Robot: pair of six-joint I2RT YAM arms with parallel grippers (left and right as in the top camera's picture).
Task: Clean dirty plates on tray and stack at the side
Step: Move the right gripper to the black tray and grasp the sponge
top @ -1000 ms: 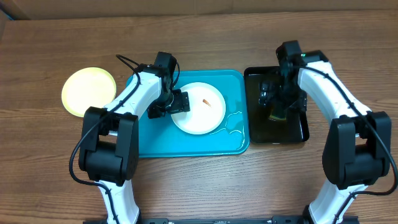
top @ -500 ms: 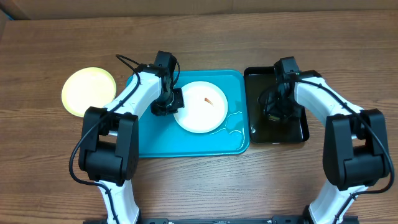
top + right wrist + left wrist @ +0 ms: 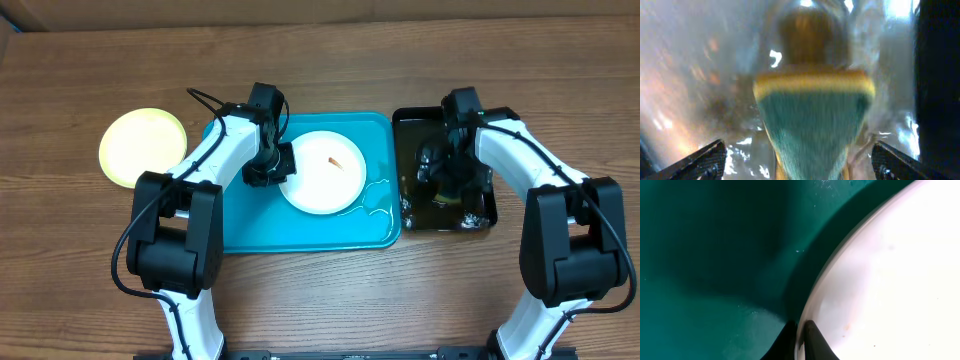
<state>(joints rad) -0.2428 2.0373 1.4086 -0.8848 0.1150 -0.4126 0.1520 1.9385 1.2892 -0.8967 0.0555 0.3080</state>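
Note:
A white plate (image 3: 320, 172) with an orange-red smear lies in the turquoise tray (image 3: 250, 225). My left gripper (image 3: 275, 172) is shut on its left rim. The left wrist view shows that rim pinched between my two fingertips (image 3: 812, 341), with the plate (image 3: 890, 280) on the right and the tray floor (image 3: 700, 255) on the left. A pale yellow-green plate (image 3: 143, 146) rests on the table left of the tray. My right gripper (image 3: 452, 180) hangs open over a green-and-yellow sponge (image 3: 812, 125), which lies between its wide-apart fingers (image 3: 705, 160).
A narrow black tray (image 3: 480, 215) holding water stands right of the turquoise tray, and the sponge lies in it. Drops of water dot its front rim and the turquoise tray's right side (image 3: 375, 195). Bare wooden table (image 3: 320, 290) runs along the front.
My left gripper closed on the white plate's rim. The right gripper squeezed partly shut over the sponge and opened wide again; water drops now show around the black tray.

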